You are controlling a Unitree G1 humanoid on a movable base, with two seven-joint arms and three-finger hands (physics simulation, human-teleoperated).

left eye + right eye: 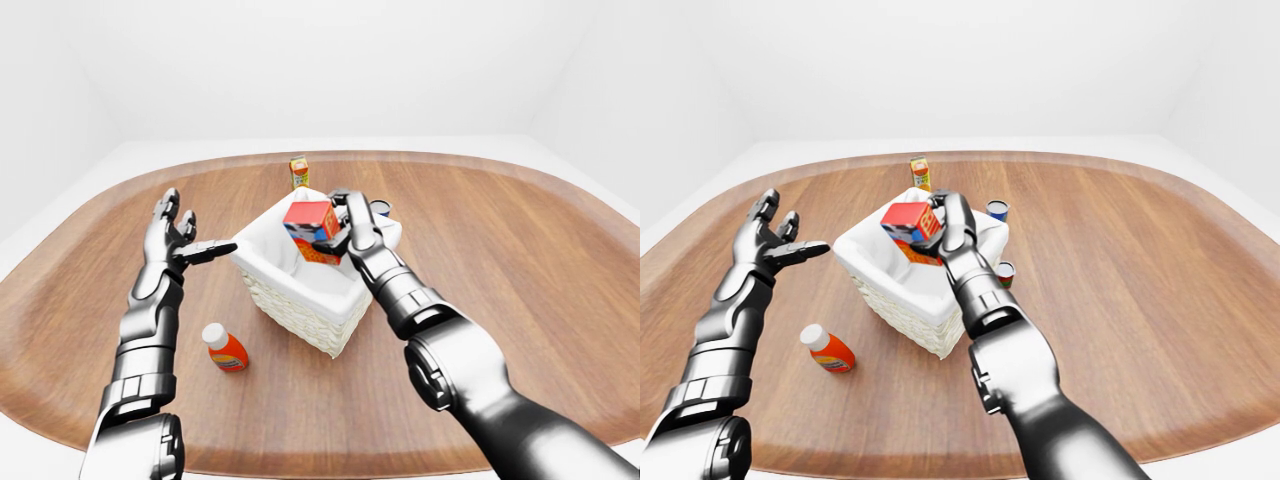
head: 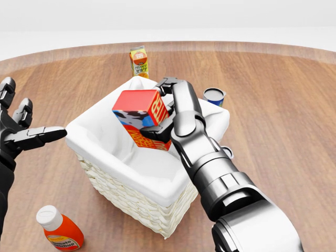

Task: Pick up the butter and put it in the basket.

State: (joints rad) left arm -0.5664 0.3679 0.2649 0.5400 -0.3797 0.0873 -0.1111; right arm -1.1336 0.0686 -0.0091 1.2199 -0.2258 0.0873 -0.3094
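The butter (image 2: 137, 118), a red box with a black-and-white cow print and a blue and orange lower side, hangs tilted over the open top of the basket (image 2: 122, 181). My right hand (image 2: 158, 108) is shut on it, fingers over its far top edge and thumb under its lower side. The basket is white wicker with a white cloth lining and stands in the middle of the round wooden table (image 2: 273, 105). The butter's lower corner is about level with the basket's rim. My left hand (image 2: 27, 132) is open, fingers spread, left of the basket and holding nothing.
A ketchup bottle (image 2: 60, 230) stands at the lower left, near the basket. An orange juice carton (image 2: 139, 61) stands beyond the basket. A blue can (image 2: 214, 96) and a second small can (image 1: 1005, 272) sit to the basket's right.
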